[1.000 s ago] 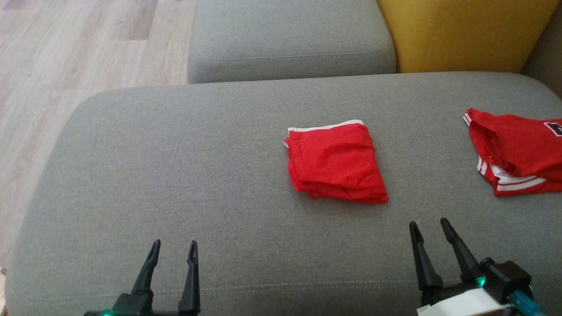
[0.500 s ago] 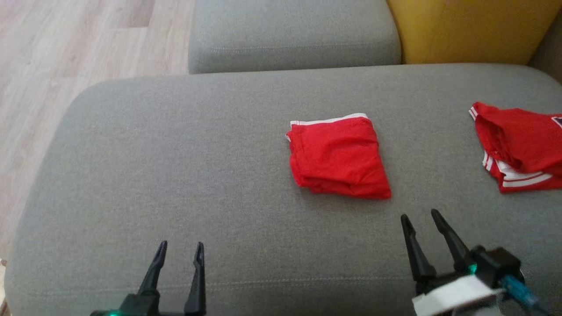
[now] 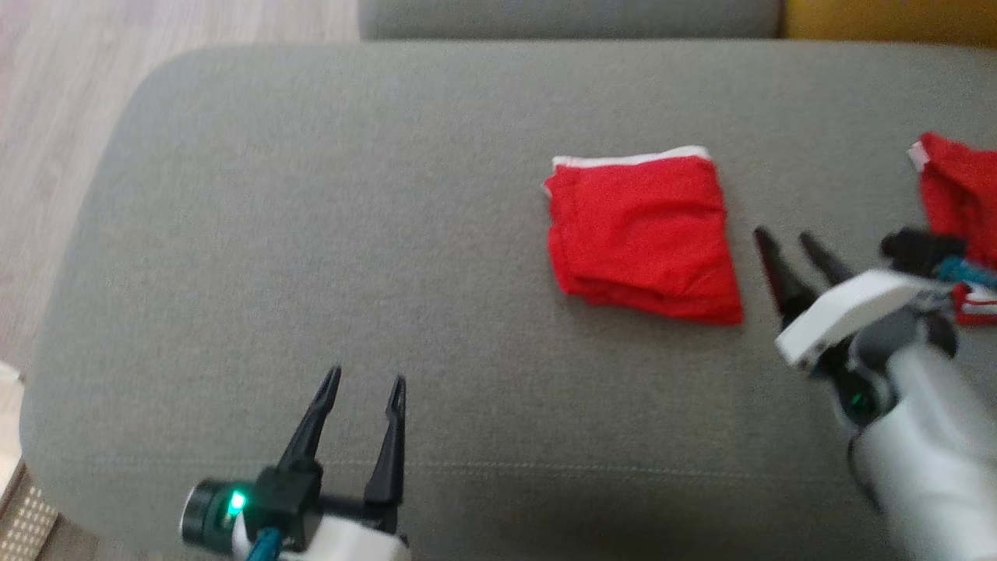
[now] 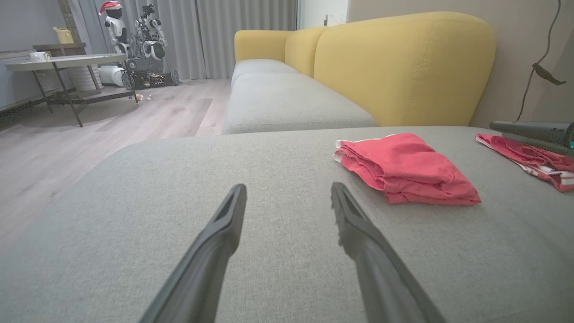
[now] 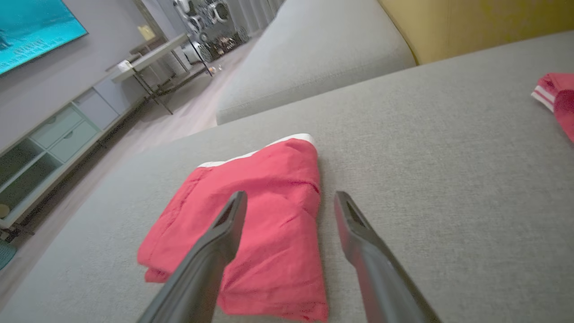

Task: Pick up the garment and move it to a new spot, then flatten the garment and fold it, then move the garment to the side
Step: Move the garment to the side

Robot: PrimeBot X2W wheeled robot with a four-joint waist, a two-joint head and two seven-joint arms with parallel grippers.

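folded red garment (image 3: pixel 642 234) on grey sofa cushion (image 3: pixel 311 195); right hand (image 3: pixel 783 234) spread just beside it, left hand (image 3: pixel 367 375) spread, well apart.

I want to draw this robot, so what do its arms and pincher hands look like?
The left gripper and right gripper each have two long, thin black fingers tapering to points. Behind them are black blocks with a small green light, a white cover and a blue cable. The right forearm is smooth and pale grey.
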